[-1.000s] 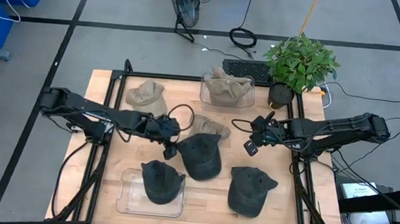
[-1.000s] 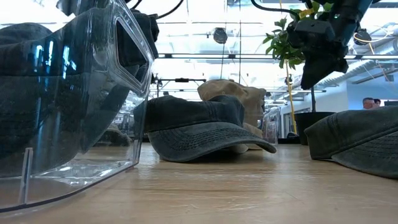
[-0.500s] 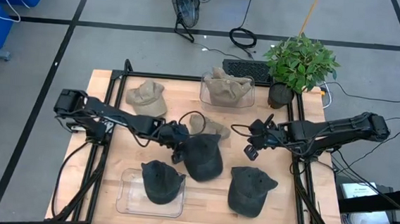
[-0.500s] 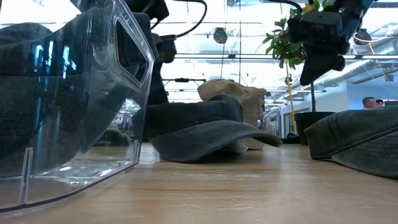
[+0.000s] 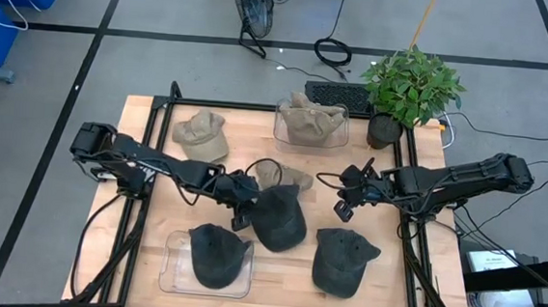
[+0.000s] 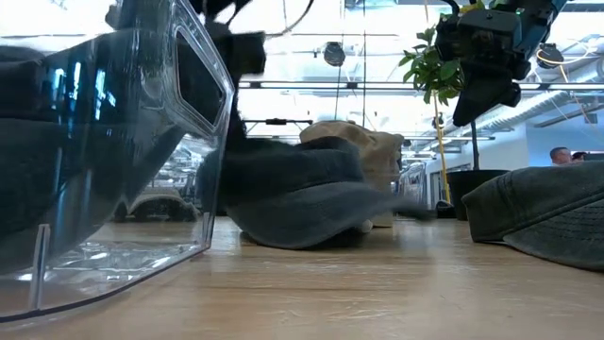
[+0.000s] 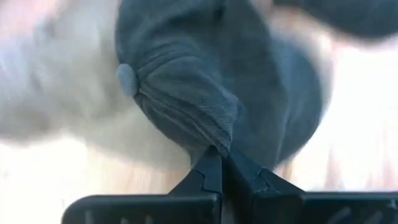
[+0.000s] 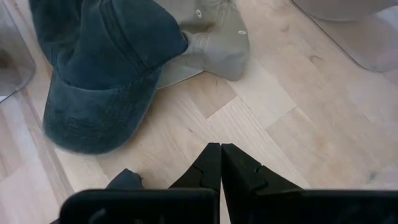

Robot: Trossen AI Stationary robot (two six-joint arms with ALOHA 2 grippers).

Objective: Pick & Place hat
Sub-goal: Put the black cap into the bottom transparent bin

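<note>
Mid-table, the left gripper (image 5: 242, 212) had pinched shut on a fold of the dark hat (image 5: 280, 218), right at the crown's edge. That cloth looked soft and light, so a bunched fold seemed the best hold; the brim would likely flop. The right gripper (image 5: 344, 207) hung closed and empty. The near clear bin (image 5: 171, 274) held a dark cap (image 5: 215, 256); the far clear bin (image 5: 280, 131) held a tan cap (image 5: 310, 118).

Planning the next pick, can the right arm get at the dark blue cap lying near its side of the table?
Probably yes: the dark blue cap lies uncovered on the wood, and the right gripper, shut and empty, hovers nearby.
</note>
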